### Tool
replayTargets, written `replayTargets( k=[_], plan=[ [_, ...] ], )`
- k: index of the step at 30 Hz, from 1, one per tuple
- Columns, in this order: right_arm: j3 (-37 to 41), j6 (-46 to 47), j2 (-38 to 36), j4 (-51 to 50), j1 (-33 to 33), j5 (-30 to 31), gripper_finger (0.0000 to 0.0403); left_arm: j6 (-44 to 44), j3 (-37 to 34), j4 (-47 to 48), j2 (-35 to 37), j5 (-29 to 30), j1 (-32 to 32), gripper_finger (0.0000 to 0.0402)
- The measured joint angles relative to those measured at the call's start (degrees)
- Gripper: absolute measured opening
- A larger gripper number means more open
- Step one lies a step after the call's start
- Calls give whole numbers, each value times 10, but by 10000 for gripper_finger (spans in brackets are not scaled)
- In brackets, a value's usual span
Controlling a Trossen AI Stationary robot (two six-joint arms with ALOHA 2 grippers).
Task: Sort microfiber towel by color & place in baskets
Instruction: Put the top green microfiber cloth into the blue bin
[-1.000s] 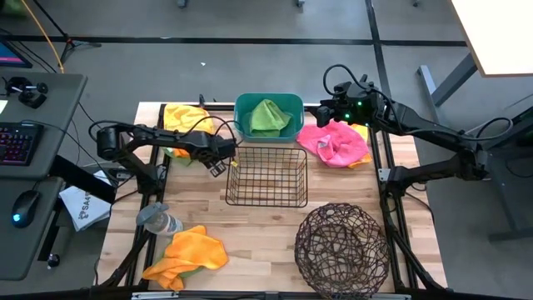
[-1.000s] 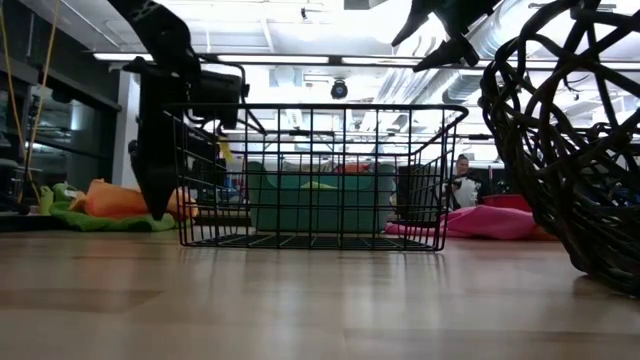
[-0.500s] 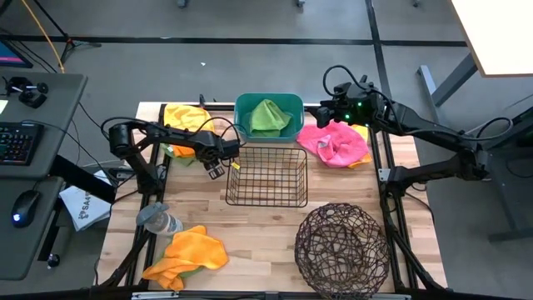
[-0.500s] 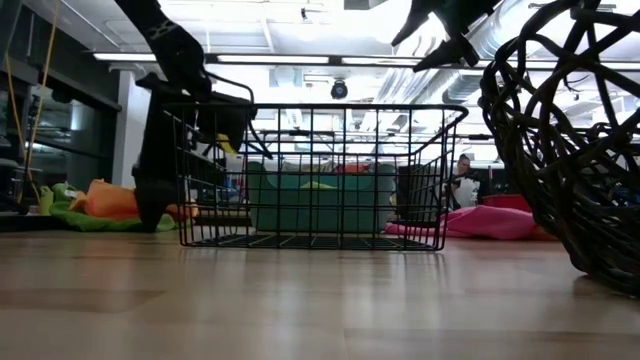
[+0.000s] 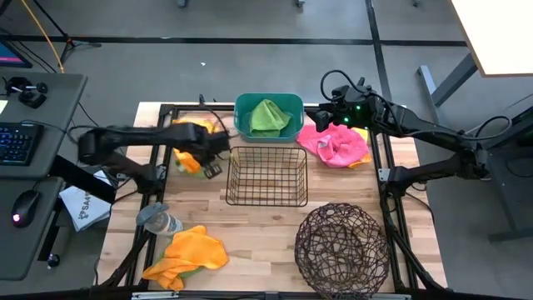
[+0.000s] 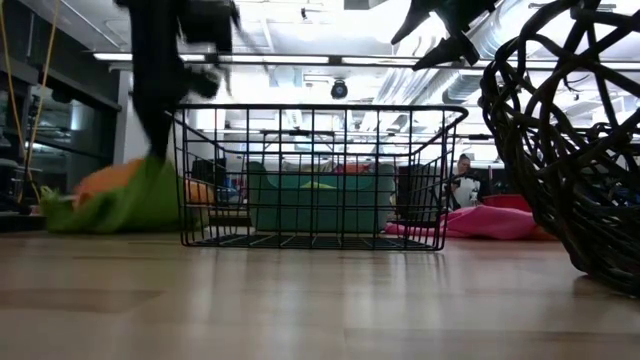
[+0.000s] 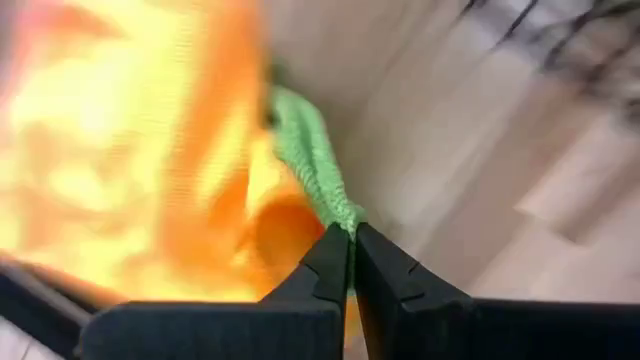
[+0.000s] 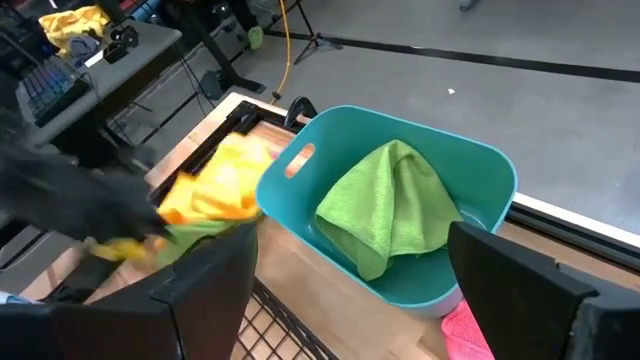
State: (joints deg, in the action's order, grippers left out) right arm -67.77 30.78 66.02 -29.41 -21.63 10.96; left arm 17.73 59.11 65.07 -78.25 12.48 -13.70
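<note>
My left gripper (image 7: 350,250) is shut on a green towel (image 7: 310,160) at the far left of the table, beside the black wire basket (image 5: 266,177). Orange and yellow towels (image 5: 187,133) lie bunched on and around that green towel. The teal tub (image 5: 287,104) at the far middle holds another green towel (image 8: 390,205). My right gripper (image 8: 350,300) hangs open above the table, between the tub and a heap of pink towels (image 5: 333,142). The round wire basket (image 5: 341,250) stands at the near right. My left gripper pinches an edge of the green towel (image 7: 340,215) between its two fingertips. From there the cloth runs away from the fingers as a narrow ridge and goes under the orange towel (image 7: 190,180). In the low view the green towel (image 6: 130,200) stands humped up off the table.
More orange towels (image 5: 187,250) lie at the near left, with a grey bottle-like object (image 5: 158,218) just behind them. A desk with a keyboard (image 5: 17,142) stands left of the table. Bare wood shows between the black basket and the near edge.
My left gripper has shut on the green towel's edge and shifted a little toward the table's left edge. The green towel has been drawn up into a hump, and the orange towels on it have shifted with it. My right arm has kept still.
</note>
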Motion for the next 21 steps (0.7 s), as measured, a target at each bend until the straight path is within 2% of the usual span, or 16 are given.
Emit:
replayTargets(
  k=[4, 10, 12, 17, 21],
  plan=[
    [0, -2, 0, 0, 0, 0, 323, 25, 97, 74, 76, 30, 10, 1],
    [0, -2, 0, 0, 0, 0, 323, 32, 207, 153, 128, 173, -6, 0],
    [0, -2, 0, 0, 0, 0, 323, 32, 229, 151, 134, 190, -17, 0],
    [0, -2, 0, 0, 4, -2, 323, 3, 277, 125, 131, 191, -22, 0],
    [0, -2, -5, 9, 11, -7, 323, -47, 328, 34, 115, 202, -21, 0]
  ],
)
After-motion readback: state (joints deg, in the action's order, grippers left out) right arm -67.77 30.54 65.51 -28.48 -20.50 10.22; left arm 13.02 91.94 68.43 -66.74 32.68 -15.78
